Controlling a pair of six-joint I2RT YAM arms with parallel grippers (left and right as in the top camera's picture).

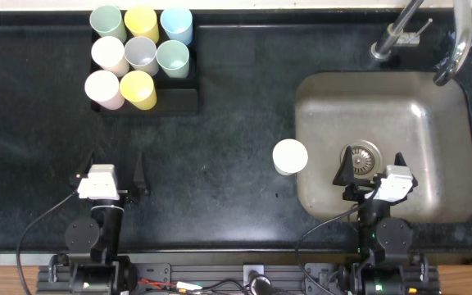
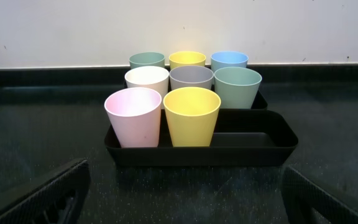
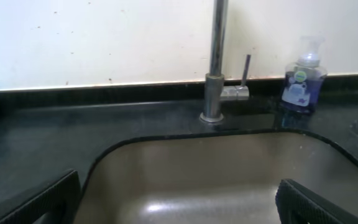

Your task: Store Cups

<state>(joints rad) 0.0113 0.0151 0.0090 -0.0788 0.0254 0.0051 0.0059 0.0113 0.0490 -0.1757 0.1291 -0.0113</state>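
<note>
Eight cups (image 1: 141, 54) stand upright in a black tray (image 1: 179, 102), straight ahead of the left end effector (image 1: 115, 160) and well apart from it. They form three rows: pink and yellow nearest that end effector, then white, grey and green, then green, yellow and blue farthest off. None of the cups shows any print.

One label in sight is on a soap bottle (image 3: 302, 81) far ahead of the right end effector (image 1: 373, 160), beside the faucet (image 3: 215, 74). Its writing is too small to read.

The left end effector hovers low over the dark desk (image 1: 236, 123) with its fingers (image 2: 42, 193) spread wide, holding nothing and touching nothing. The right end effector sits over the steel sink (image 1: 383, 78), above the drain (image 1: 365, 156), with its fingers (image 3: 322, 202) likewise wide apart and empty.

One more white cup (image 1: 290, 156) stands alone on the desk between the two end effectors. It is much nearer the right one, just beside the sink's rim on that end effector's left, and whether its mouth faces up cannot be told.
</note>
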